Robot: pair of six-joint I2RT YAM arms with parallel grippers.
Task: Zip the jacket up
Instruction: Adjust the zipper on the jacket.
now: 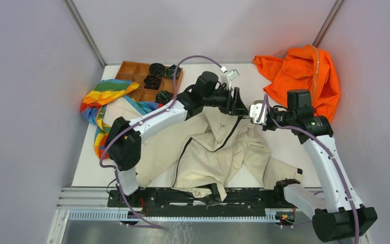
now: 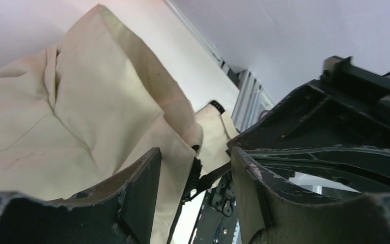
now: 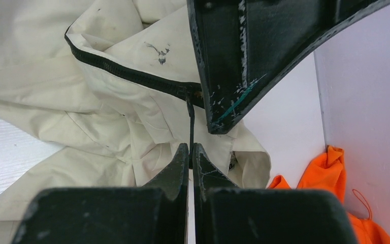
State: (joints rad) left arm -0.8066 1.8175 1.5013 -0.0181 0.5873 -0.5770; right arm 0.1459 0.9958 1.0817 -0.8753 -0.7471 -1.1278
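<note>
While the jacket [image 1: 198, 157] lies crumpled on the bench [image 1: 284, 145], the right jaws are clamped on its zipper pull [image 3: 190, 119]; the left jaws, half-wide, straddle the zipper track [image 3: 132, 76] beside that pull, gripping nothing; from the pull, the track runs toward the arm bases.

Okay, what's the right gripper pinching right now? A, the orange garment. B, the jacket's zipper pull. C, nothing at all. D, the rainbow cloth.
B: the right wrist view shows the right gripper with its jaws shut on the thin dark zipper pull, which comes off the black zipper of the jacket.
</note>
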